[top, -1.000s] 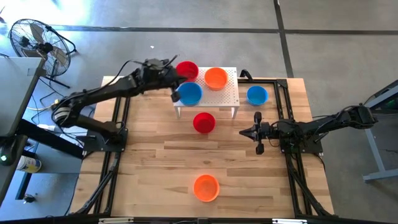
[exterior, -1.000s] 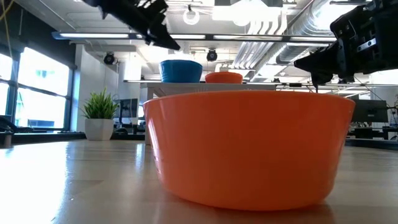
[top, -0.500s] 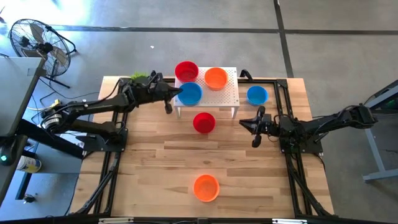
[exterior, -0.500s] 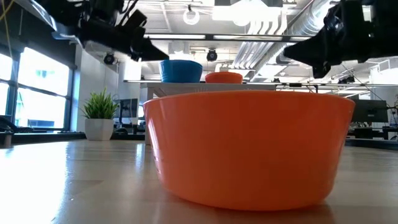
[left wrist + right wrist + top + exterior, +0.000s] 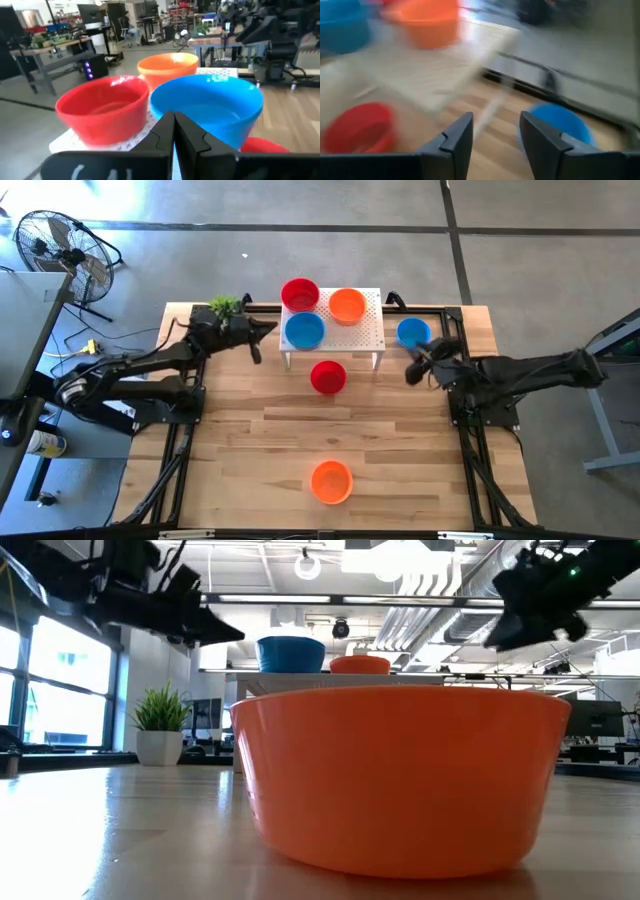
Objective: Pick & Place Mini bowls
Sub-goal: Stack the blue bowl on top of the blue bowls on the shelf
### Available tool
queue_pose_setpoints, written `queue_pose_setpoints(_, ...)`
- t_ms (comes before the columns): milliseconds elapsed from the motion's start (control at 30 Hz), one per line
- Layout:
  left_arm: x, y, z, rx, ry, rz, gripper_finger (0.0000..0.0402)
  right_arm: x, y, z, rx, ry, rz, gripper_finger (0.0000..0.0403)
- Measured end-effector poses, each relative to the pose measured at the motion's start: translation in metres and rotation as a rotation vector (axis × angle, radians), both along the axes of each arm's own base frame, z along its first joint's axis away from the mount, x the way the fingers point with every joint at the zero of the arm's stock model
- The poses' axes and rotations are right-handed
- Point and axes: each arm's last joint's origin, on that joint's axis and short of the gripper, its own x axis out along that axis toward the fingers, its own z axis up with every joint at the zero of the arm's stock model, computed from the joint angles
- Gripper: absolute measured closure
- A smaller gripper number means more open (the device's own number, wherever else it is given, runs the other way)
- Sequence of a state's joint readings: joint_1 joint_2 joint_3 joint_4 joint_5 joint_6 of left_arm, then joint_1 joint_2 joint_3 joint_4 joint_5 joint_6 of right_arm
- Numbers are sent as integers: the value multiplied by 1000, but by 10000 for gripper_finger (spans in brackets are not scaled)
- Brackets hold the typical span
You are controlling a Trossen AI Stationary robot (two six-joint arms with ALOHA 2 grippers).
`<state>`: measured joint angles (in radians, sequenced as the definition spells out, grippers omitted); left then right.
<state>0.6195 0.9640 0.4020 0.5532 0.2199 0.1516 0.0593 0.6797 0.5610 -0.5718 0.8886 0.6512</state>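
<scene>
A white perforated stand [image 5: 362,330] at the table's far middle carries a red bowl [image 5: 300,294], an orange bowl [image 5: 347,306] and a blue bowl [image 5: 304,331]. Another red bowl [image 5: 327,377] sits on the table just in front of the stand. A second blue bowl [image 5: 413,333] sits to the stand's right, and an orange bowl [image 5: 331,481] near the front edge. My left gripper [image 5: 268,332] is shut and hangs left of the stand, touching nothing. My right gripper [image 5: 492,132] is open, raised just on the near side of the blue bowl [image 5: 555,127] on the table.
A small green plant [image 5: 226,306] stands at the far left corner behind my left arm. Black frame rails [image 5: 470,450] run along both sides of the table. The near orange bowl [image 5: 400,775] fills the low view. Bare wood lies between the front bowl and the red bowl on the table.
My left gripper has drawn back from the blue bowl on the stand toward the table's left edge, still shut. My right gripper has moved toward the far edge, up to the blue bowl on the table, and its fingers have parted.
</scene>
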Motion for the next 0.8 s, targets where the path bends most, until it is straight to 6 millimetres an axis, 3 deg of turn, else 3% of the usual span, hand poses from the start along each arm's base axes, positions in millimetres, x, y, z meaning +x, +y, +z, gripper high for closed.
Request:
queue_pose_setpoints(200, -16, 11, -9, -31, -52, 0, 396, -17, -27, -4, 187, -52, -312, 235)
queue_pose_setpoints(467, -22, 14, -17, -55, -55, 28, 396, -26, -70, -33, 300, -42, -591, 238)
queue_pose_setpoints(800, -22, 14, -20, -79, -48, 27, 396, -27, -101, -82, 333, -57, -737, 260)
